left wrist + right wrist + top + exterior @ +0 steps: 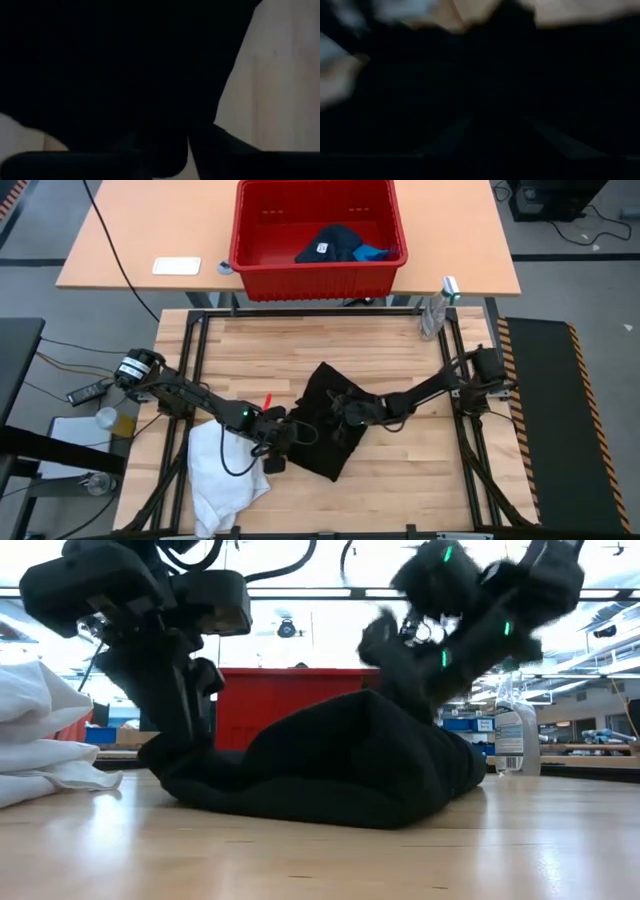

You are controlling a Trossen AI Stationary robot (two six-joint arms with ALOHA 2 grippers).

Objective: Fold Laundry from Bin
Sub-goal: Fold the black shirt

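- tabletop (400, 350): light wood, carries the work area; a second tan tabletop sits behind it
- bin (250, 250): red tub on the far tabletop, well apart from both hands; inside lie a dark navy garment (330, 242) with a white tag and a small bright blue garment (372, 252)
- black garment (325, 455): spread in the middle of the near tabletop, bunched into a low mound in the low view (350, 775)
- white garment (225, 475): heaped at the near left of the tabletop, just beside the black one
- left hand (283, 435): at the black garment's left edge, down on the cloth; cannot tell if clenched or released
- right hand (340, 412): over the middle of the black garment, low on it; fingers hidden by dark cloth, cannot tell
- spray bottle (432, 315): far right edge of the tabletop
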